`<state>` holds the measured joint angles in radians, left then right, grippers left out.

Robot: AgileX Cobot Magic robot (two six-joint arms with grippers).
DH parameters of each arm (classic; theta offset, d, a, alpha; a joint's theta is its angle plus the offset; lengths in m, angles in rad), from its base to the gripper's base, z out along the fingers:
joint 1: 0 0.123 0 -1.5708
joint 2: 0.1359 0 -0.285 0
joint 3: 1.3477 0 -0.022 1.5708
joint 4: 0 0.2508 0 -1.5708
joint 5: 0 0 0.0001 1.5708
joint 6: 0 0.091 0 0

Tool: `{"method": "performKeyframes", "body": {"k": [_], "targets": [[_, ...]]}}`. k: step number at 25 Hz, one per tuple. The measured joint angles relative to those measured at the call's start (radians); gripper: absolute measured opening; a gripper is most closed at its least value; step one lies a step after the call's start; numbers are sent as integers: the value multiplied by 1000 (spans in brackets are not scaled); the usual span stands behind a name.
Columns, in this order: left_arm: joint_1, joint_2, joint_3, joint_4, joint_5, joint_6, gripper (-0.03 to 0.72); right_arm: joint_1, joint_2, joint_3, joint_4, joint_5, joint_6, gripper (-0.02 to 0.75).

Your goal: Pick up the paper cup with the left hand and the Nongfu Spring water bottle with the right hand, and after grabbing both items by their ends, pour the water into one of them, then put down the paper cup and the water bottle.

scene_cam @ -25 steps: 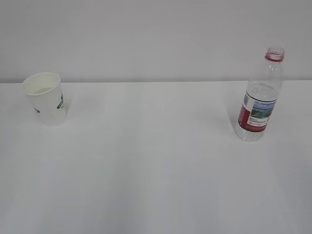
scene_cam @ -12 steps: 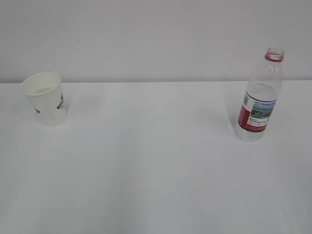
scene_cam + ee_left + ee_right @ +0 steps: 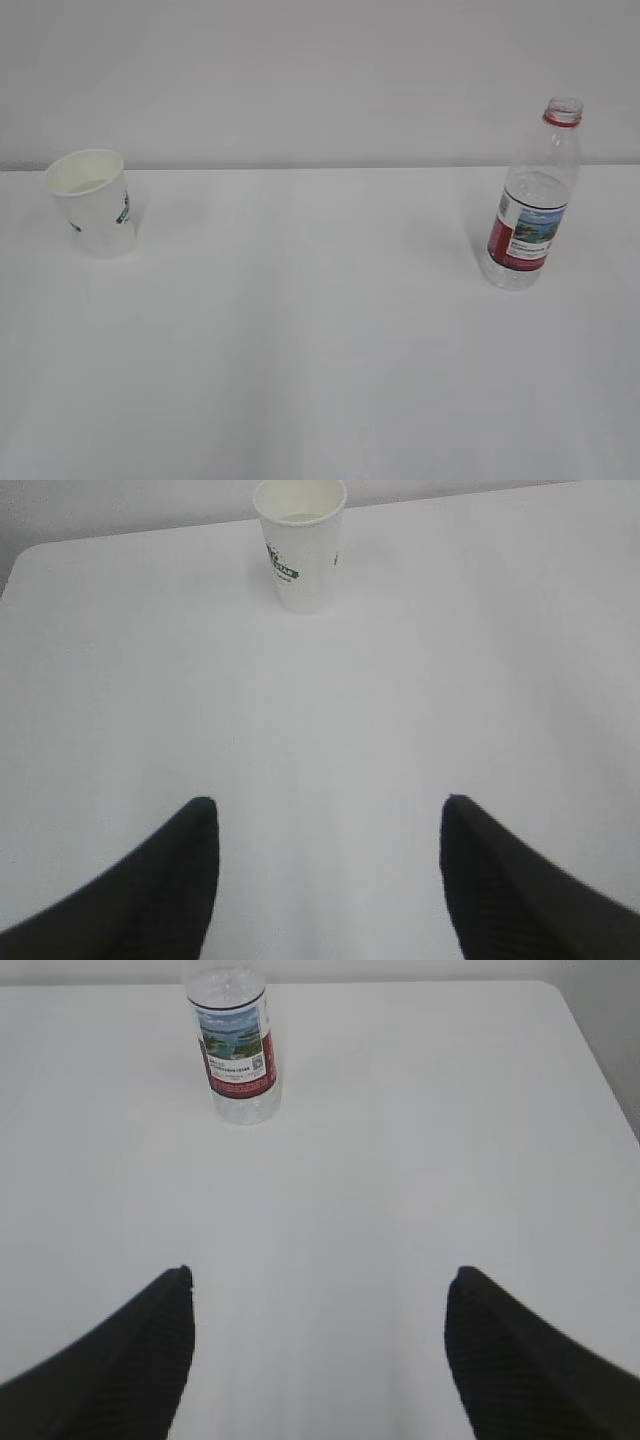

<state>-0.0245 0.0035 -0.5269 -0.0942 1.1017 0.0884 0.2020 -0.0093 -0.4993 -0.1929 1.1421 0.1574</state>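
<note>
- One paper cup [image 3: 92, 202] is standing upright at the far left of the white table [image 3: 320, 340], mouth open, with a small green-and-black logo on its side; the lettering is too small to read.
- One Nongfu Spring water bottle [image 3: 531, 200] is standing upright at the far right, well apart from the cup, uncapped, a red ring showing at its neck; its red-and-white label is carrying a blue-green landscape picture, and the print cannot be read.
- Two claws are showing, only in the wrist views; the exterior view is showing neither arm.
- The left claw [image 3: 330, 825] is hanging released, its two dark fingers spread wide over bare table, the cup [image 3: 301, 542] far ahead and untouched.
- The right claw [image 3: 318, 1295] is likewise standing released and empty, with the bottle [image 3: 233, 1045] far ahead, left of centre; this view is cutting off the bottle's neck, while also showing a small code square on the label.
</note>
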Motion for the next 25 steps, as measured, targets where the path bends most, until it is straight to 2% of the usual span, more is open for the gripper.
{"method": "performKeyframes", "body": {"k": [25], "targets": [[0,0,0,-2,0,0,494,0,-7,0,0,3,2,587]]}}
